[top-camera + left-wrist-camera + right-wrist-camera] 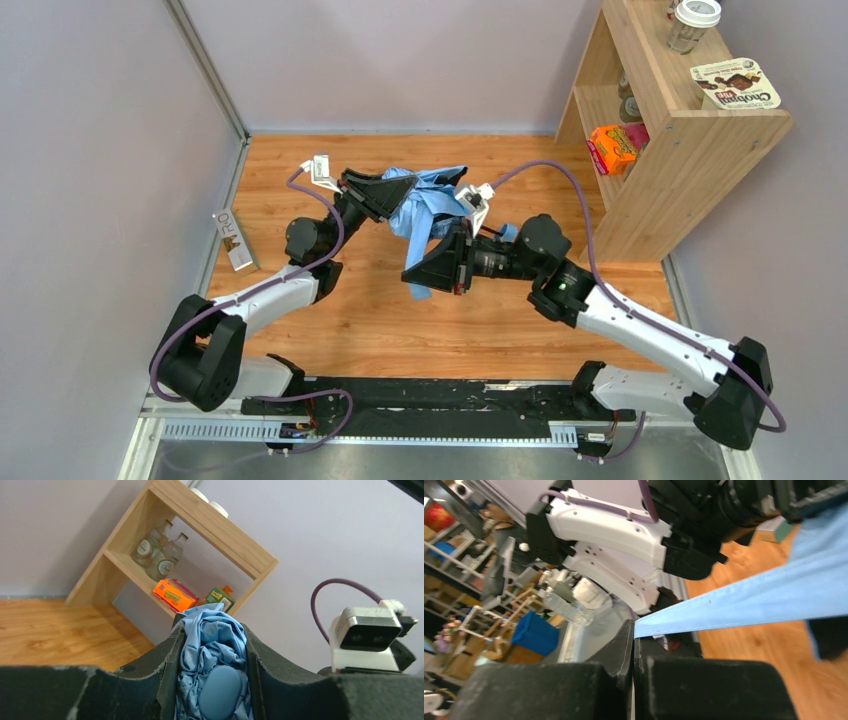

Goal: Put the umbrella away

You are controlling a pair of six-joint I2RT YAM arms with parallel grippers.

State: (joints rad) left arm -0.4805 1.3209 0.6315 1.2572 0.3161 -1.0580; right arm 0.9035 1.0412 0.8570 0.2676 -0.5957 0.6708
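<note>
Left gripper: jaws clamped on the bunched sky-blue canopy of the umbrella, which is held in the air above the middle of the wooden desk. Right gripper: jaws pressed together on a taut edge of the same fabric, hanging lower. Far right: wooden shelf with bottles and boxes.

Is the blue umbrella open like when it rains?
No, the umbrella is closed, its blue fabric bunched up inside the left gripper.
</note>
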